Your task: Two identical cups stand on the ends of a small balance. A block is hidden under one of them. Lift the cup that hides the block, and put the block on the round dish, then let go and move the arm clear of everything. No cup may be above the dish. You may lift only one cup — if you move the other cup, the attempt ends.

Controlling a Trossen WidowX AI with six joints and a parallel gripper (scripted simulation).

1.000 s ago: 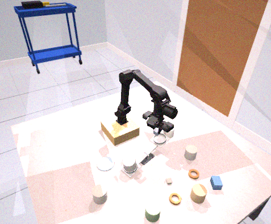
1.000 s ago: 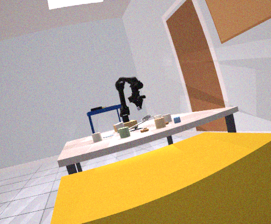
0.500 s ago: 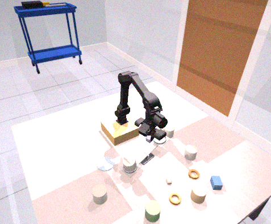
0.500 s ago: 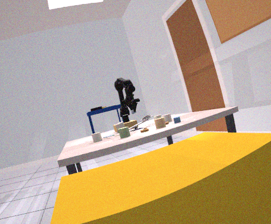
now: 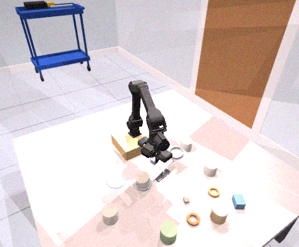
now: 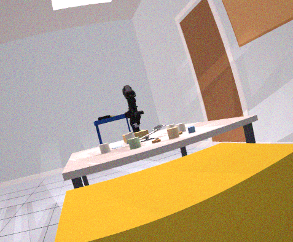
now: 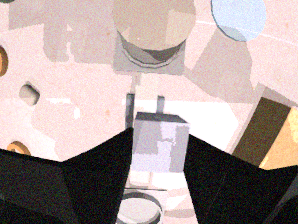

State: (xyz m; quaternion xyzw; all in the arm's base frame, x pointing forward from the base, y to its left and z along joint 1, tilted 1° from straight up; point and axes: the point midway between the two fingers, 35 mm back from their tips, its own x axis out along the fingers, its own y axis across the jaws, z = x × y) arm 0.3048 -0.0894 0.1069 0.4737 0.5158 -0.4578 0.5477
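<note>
My gripper is shut on the pale lavender-grey block, held in the air over the balance, between its two ends. One cup, greyish tan in this light, stands upright on the balance's near-left pan. The other pan, with a raised ring, is empty. A whitish cup stands upright just behind it. The round dish, pale blue-white, lies left of the cup-bearing pan with nothing on it.
A wooden box sits by the arm's base. Grey, green, tan and whitish cylinders stand around, with two orange rings, a blue block and a small stone.
</note>
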